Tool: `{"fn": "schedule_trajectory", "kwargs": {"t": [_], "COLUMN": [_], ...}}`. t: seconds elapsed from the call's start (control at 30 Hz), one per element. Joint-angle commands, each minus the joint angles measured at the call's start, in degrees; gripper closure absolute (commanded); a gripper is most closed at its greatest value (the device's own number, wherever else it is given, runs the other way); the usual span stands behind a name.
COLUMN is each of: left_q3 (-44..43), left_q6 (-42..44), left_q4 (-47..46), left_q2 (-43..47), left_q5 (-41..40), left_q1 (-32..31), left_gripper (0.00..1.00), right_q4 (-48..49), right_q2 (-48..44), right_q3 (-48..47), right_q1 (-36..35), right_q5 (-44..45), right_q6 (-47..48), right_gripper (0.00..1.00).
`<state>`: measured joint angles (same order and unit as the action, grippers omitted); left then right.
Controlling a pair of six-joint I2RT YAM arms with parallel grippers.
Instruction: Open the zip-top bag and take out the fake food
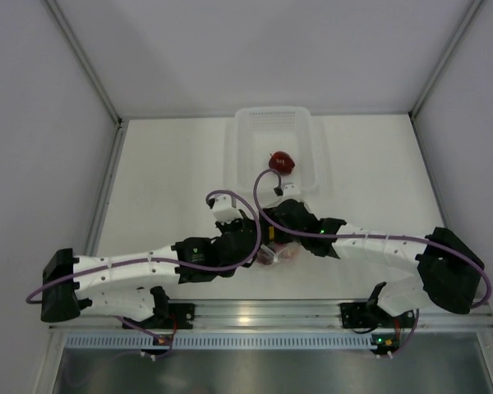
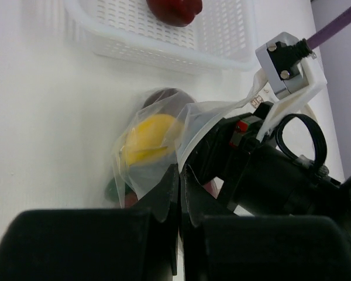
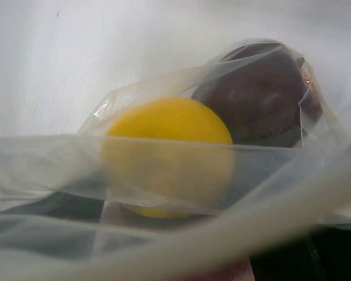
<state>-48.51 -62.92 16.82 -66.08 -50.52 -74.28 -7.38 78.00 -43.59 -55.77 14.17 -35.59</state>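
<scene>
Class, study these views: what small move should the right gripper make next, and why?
Probably ease the right gripper forward onto the yellow fruit: the left gripper pinches the edge of the bag, and the fruit lies right ahead inside, beside a dark piece.

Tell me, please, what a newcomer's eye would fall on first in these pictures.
The bright yellow toy fruit inside the see-through zip-top bag, lying on the white table. Next, the left gripper pinched shut on the bag's edge, and the dark red toy alone in the white basket beyond.
</scene>
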Motion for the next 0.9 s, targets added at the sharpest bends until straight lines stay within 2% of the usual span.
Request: {"fn": "schedule_trajectory", "kwargs": {"t": [0.0, 0.13, 0.37, 0.43, 0.47, 0.53, 0.57, 0.87], "left_q3": [-0.09, 0.96, 3.68, 4.04, 4.21, 4.65, 4.83, 3.87], "left_q6": [-0.72, -1.33, -2.04, -1.95, -2.12, -2.12, -1.95, 0.25], "left_q4": [-5.31, -5.31, -5.30, -5.22, -5.22, -5.13, -5.13, -2.59], "left_q2": [1.92, 3.24, 5.70, 5.88, 5.88, 5.97, 6.23, 6.41], "left_q5": [3.32, 4.12, 3.06, 2.97, 2.89, 2.10, 1.92, -4.58], "left_q1": [-0.60, -0.60, -0.60, -0.60, -0.60, -0.60, -0.60, -0.60], "left_gripper": [1.00, 1.00, 1.00, 1.00, 1.00, 1.00, 1.00, 1.00], "right_q4": [4.30, 5.44, 10.81, 11.24, 11.50, 11.25, 11.07, 7.55], "right_q2": [3.30, 4.71, 1.28, 1.02, 0.84, 0.58, 0.40, -7.32], "right_q3": [-1.23, -1.06, 0.53, 0.26, 0.35, 0.26, 0.35, 1.58], "right_q1": [-1.10, -0.92, -0.66, -0.66, -0.48, -0.48, -0.48, -2.24], "right_q5": [6.21, 10.78, 13.16, 13.77, 13.77, 13.86, 13.86, 9.03], "right_q6": [-0.09, 0.00, 2.80, 4.12, 4.65, 5.62, 6.06, 7.55], "right_gripper": [0.12, 0.11, 0.17, 0.21, 0.30, 0.38, 0.45, 0.51]}}
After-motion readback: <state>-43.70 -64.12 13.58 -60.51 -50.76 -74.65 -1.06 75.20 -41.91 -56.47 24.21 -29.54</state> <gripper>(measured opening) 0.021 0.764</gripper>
